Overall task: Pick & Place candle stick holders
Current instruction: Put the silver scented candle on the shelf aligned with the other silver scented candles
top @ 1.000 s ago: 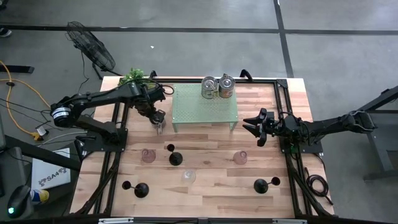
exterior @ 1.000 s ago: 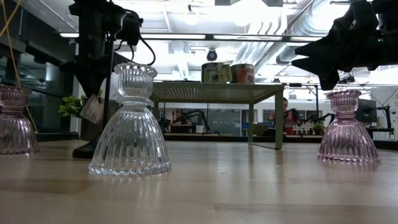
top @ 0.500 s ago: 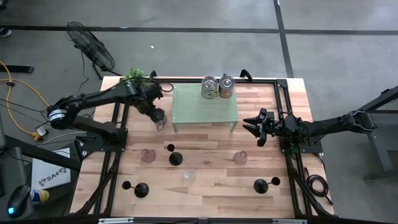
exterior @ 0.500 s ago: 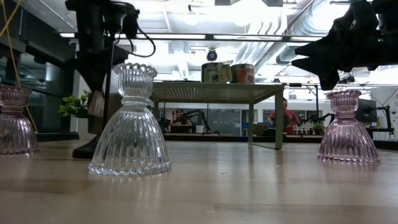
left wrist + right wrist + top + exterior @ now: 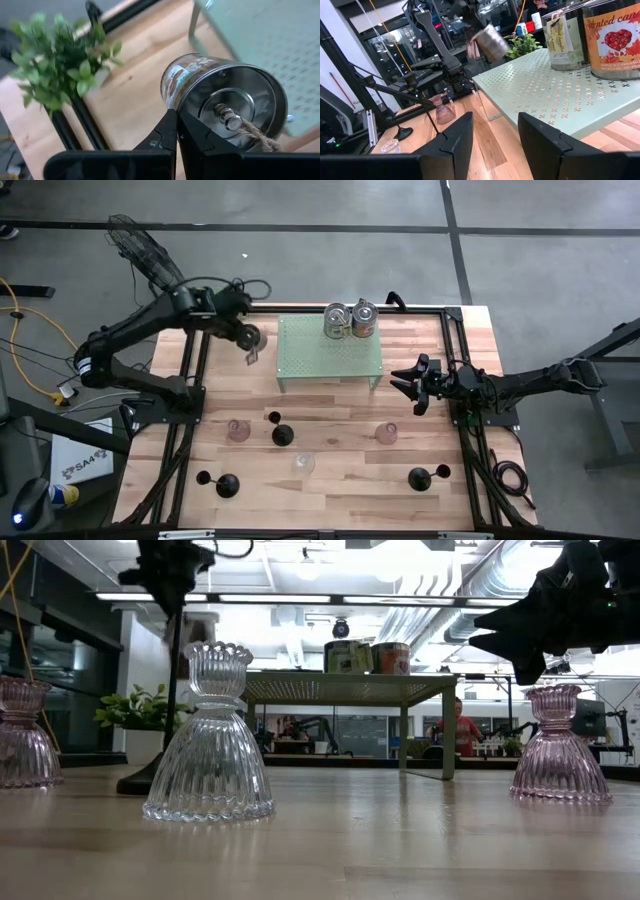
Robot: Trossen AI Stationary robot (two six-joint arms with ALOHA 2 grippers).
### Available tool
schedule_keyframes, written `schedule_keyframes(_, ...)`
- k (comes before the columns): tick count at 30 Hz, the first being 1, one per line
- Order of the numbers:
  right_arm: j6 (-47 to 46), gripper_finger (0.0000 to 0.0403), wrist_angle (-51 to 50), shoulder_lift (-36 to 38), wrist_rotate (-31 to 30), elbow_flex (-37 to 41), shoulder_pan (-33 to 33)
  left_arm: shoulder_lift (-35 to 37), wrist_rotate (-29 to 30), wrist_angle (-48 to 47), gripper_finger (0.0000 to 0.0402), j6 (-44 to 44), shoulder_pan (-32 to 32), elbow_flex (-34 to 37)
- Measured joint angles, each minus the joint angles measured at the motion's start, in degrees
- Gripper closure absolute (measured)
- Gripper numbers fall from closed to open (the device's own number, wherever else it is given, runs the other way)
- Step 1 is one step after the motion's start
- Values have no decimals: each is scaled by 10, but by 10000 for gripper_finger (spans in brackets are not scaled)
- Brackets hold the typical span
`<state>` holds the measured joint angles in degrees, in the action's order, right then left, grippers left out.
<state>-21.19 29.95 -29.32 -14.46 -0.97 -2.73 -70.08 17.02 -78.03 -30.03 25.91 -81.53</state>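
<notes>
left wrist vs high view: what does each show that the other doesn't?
Left wrist only: the held tin is a metal candle tin with a twine-tied knob lid, clamped in the left gripper jaws.

High only: the right gripper, jaws open, waiting beside the green shelf; two candle tins on it; three black candle stick holders, untouched.

Both: the shelf and the tin lifted near the shelf's left end.
</notes>
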Motion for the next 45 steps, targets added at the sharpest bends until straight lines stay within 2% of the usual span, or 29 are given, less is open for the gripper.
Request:
schedule_keyframes(9,0,255,0,0,0,0,0,-68,-2,2,401,58,0,-104)
schedule_keyframes(16,0,255,0,0,0,0,0,-142,-40,11,401,101,0,-173)
schedule_keyframes(20,0,255,0,0,0,0,0,-180,-72,20,401,161,0,-212)
schedule_keyframes(26,0,255,0,0,0,0,0,-221,-154,13,401,336,24,-253)
schedule_keyframes(33,0,255,0,0,0,0,0,-235,-222,17,401,545,71,-255)
schedule_keyframes(42,0,255,0,0,0,0,0,-249,-260,26,401,849,82,-255)
schedule_keyframes(45,0,255,0,0,0,0,0,-256,-268,28,401,923,82,-255)
